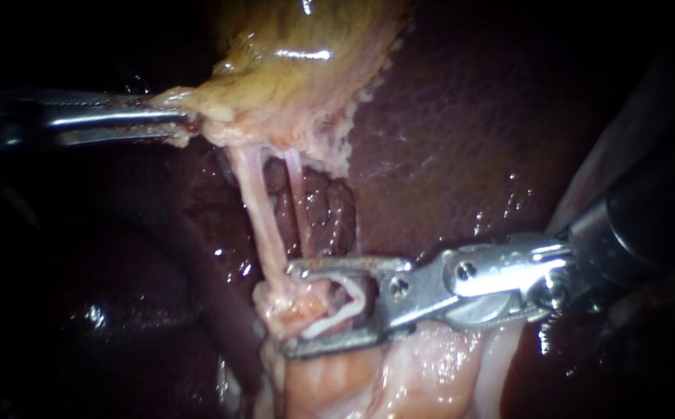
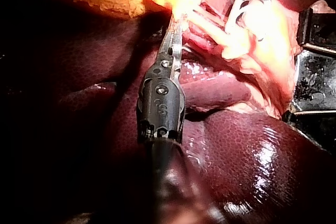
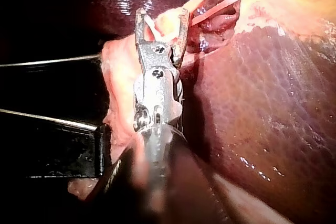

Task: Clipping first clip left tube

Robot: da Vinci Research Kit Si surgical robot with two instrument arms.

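Pale pink and stretched taut, the left tube (image 1: 264, 217) runs down from the gallbladder (image 1: 306, 70) to a fleshy mound of tissue, and there it passes between the jaws of the right tool (image 1: 289, 308). Those jaws stand apart, one on each side of the tube's lower end. A white clip (image 1: 349, 306) lies unclosed between them, back toward the hinge.

The main risk, as I judge it, is the bite. The tube sits near the jaw tips while the clip sits deeper, so closing now could catch only part of the tube. It could also pinch the mound beside it, leaving the tube unsealed.

The thinner right tube (image 1: 294, 186) runs just beside the left one. If the tips drift that way, both could end up in one clip.

Farther out, the left tool (image 1: 186, 120) is clamped on the gallbladder's ragged edge and pulls it away from the dark liver (image 1: 462, 140). That hold looks shallow. If it slips, the tube slackens and may drop out of the open jaws. If it pulls harder, the thin tube could tear where it leaves the gallbladder.
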